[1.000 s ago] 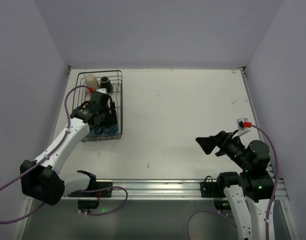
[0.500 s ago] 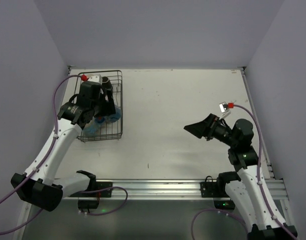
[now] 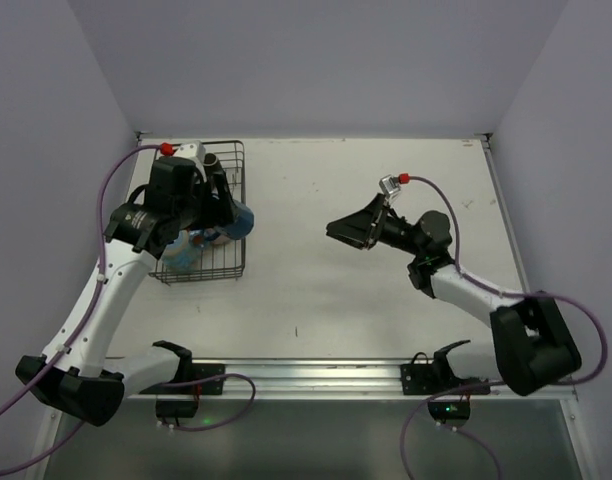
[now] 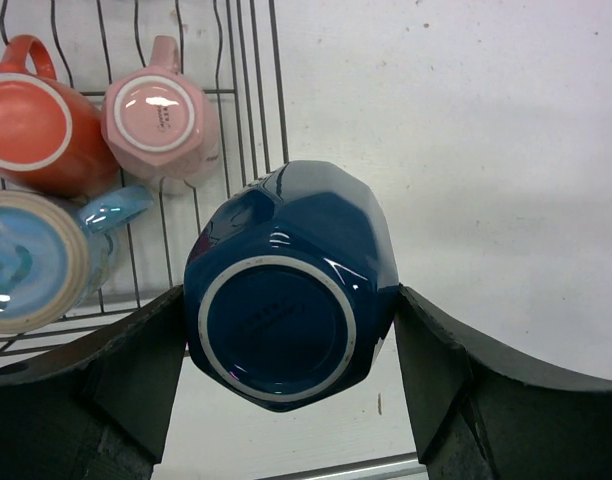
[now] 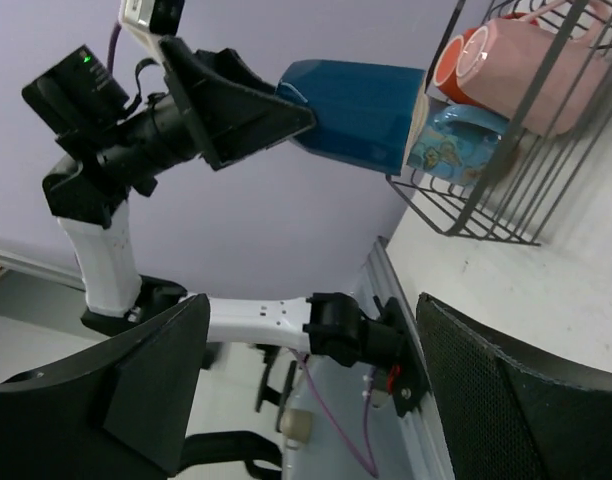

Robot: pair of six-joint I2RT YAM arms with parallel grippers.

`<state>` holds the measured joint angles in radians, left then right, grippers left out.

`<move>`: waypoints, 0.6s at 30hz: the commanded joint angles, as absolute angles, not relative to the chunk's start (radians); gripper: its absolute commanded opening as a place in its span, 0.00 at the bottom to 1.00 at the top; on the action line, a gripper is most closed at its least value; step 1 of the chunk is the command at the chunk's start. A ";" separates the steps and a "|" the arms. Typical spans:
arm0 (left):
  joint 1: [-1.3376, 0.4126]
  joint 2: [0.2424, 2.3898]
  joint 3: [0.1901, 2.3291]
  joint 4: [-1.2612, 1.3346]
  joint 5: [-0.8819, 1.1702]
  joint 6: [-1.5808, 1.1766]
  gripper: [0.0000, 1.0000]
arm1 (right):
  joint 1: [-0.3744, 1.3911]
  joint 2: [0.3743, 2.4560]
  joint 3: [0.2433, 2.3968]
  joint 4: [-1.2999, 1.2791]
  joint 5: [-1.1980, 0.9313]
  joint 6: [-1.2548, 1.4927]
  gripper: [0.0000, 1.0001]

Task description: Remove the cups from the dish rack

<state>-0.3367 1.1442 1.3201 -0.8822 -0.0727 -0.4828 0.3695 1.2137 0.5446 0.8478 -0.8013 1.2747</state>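
Note:
My left gripper [image 4: 291, 300] is shut on a dark blue cup [image 4: 291, 285], its base turned toward the wrist camera. It holds the cup in the air over the right side of the dish rack [image 3: 201, 277]. From above, the blue cup [image 3: 242, 218] pokes out past the rack's right rim. An orange-red cup [image 4: 41, 135], a pink cup [image 4: 161, 120] and a light blue cup [image 4: 31, 260] lie in the rack below. My right gripper [image 3: 344, 238] is open and empty above mid-table, facing the held blue cup [image 5: 351, 110]. The left arm hides the rack's left side and middle from above.
The white table [image 3: 386, 180] is closed in by pale walls at the back and on both sides. An aluminium rail [image 3: 306, 375] with the arm bases runs along the near edge. The rack stands close to the left wall.
The left arm has lifted the blue cup out of the rack and carried it rightward over the rim. The right arm has swung up and left toward the table's middle, jaws still open.

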 commanded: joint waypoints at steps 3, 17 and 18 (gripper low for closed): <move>-0.347 1.092 1.396 -0.818 0.034 -0.486 0.00 | 0.423 1.547 0.650 1.600 -0.799 1.638 0.81; -0.347 1.072 1.419 -0.799 0.150 -0.492 0.00 | 0.563 1.833 0.905 1.644 -0.712 1.580 0.78; -0.347 1.072 1.417 -0.796 0.153 -0.494 0.00 | 0.568 1.842 0.919 1.644 -0.715 1.589 0.78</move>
<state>-0.3374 1.1103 1.3689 -0.8841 0.0650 -0.4900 0.5583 1.8233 0.8555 1.2648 -0.7486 1.5986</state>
